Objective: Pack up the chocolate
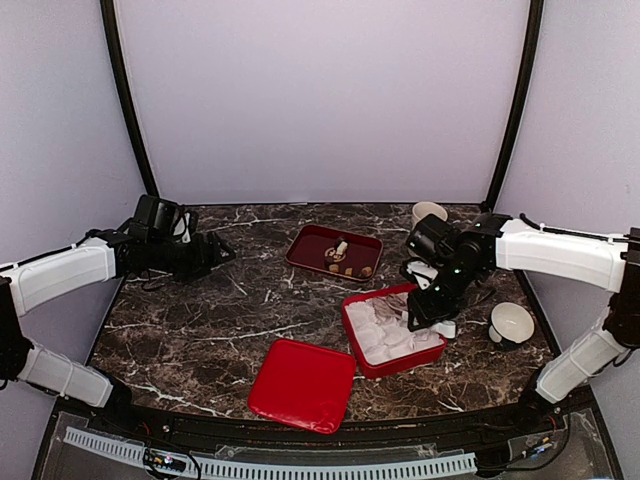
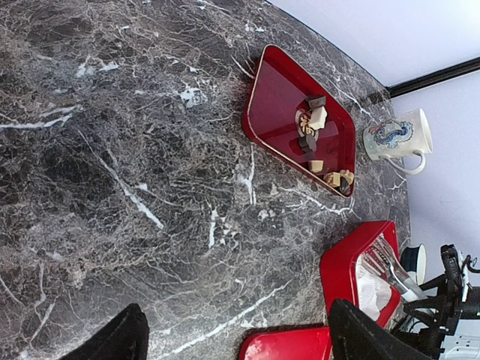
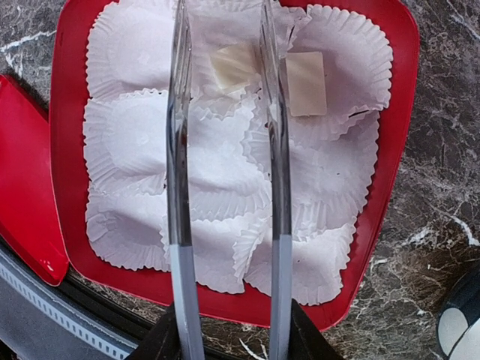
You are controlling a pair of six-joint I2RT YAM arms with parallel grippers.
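Top view: the white ribbed strip (image 1: 270, 466) on the near edge is closest to us. Behind it the red lid (image 1: 303, 385) lies flat, off the box. The red box (image 1: 349, 328) sits just behind the lid, lined with white paper cups (image 1: 385, 335). The right fingers (image 1: 418, 318) hang over the box's right side. The left fingers (image 1: 222, 250) are up off the surface at far left, well apart from everything. The dark red tray (image 1: 308, 240) further back carries the chocolate (image 1: 345, 264). There's a mug (image 1: 428, 211) behind the right arm and a bowl (image 1: 511, 322) right of the box.

Left wrist: fingers apart, nothing between them. We count roughly seven pieces, dark, tan and cream, bunched toward one end of the tray.

Right wrist: fingers apart, straddling a cup that holds a cream piece (image 3: 232, 67); it doesn't look clamped. A second cream piece (image 3: 306, 82) lies in the neighbouring cup. Every other cup we can see is empty.

Our read: two packed, most of the chocolate left on the tray, lid goes on last. Early stage.

The surface is dark marble with white veining. Pale lilac walls, black poles in the back corners.
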